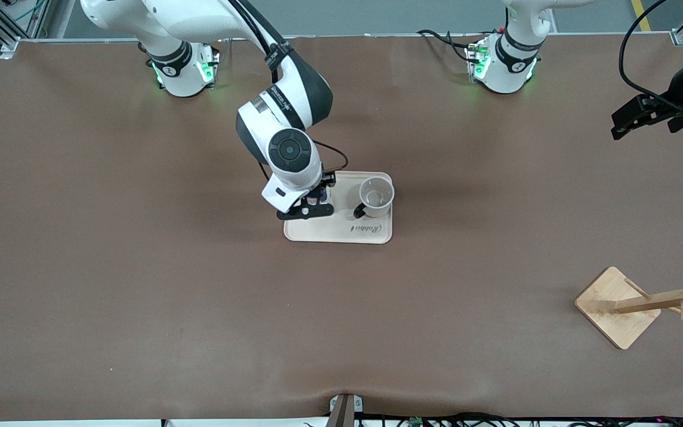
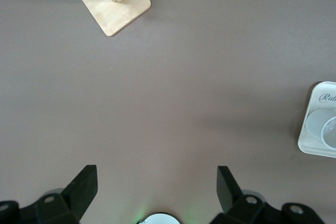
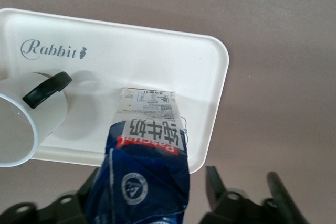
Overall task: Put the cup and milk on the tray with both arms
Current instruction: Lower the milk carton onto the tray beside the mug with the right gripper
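The cream tray point(image 1: 341, 232) lies mid-table. The white cup point(image 1: 376, 196) stands on it at the end toward the left arm's side. The blue milk carton point(image 3: 149, 150) stands upright on the tray point(image 3: 157, 61) beside the cup point(image 3: 16, 124). My right gripper point(image 3: 151, 176) is open around the carton's top, with one finger point(image 3: 212, 179) clearly apart from it. In the front view this gripper point(image 1: 312, 204) hides most of the carton. My left gripper point(image 1: 620, 121) is open and empty, up in the air at the left arm's end of the table, and it also shows in its own wrist view point(image 2: 157, 179).
A wooden rack with a square base point(image 1: 617, 305) stands at the left arm's end, nearer the front camera, and also shows in the left wrist view point(image 2: 113, 3). The tray's rim point(image 2: 304, 140) and the cup point(image 2: 331, 132) show at that view's edge.
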Robot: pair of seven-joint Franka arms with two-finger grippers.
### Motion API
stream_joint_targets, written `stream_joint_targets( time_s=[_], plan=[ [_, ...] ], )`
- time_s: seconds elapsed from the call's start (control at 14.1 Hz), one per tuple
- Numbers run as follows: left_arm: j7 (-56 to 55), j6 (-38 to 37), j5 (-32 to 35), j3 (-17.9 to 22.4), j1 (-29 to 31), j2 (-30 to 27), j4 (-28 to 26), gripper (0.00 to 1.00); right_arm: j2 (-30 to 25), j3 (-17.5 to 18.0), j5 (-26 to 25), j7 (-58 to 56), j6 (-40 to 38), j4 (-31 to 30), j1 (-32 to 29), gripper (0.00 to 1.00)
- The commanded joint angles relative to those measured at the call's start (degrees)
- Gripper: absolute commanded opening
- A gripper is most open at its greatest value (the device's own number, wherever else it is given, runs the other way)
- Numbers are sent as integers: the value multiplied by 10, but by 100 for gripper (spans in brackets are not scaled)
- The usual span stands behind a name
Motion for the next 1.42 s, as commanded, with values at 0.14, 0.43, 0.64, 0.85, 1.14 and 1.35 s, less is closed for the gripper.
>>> stream_joint_targets(
  time_s=[0.14, 0.43, 0.64, 0.85, 1.14, 1.35],
  plan=[
    [7, -13, -8, -3, -2, -3, 22, 100, -4, -4, -3, 16, 2, -4, 5, 100],
    [6, -15, -8, -3, -2, 0, 23, 100, -5, -3, -1, 66, 2, 16, 10, 100],
    [2, -15, -8, -5, -3, 3, 23, 100, -7, -3, -2, 90, 2, 46, 17, 100],
    [-1, -18, -9, -7, -5, 3, 22, 100, -21, -6, -4, 88, -2, 81, 5, 100],
    [-1, -21, -9, -14, -5, 3, 20, 100, -69, -6, 0, 83, -31, 95, -74, 100],
    [-3, -22, -9, -18, -3, 2, 17, 100, -78, -7, -4, 83, -131, 166, -132, 100]
  ],
)
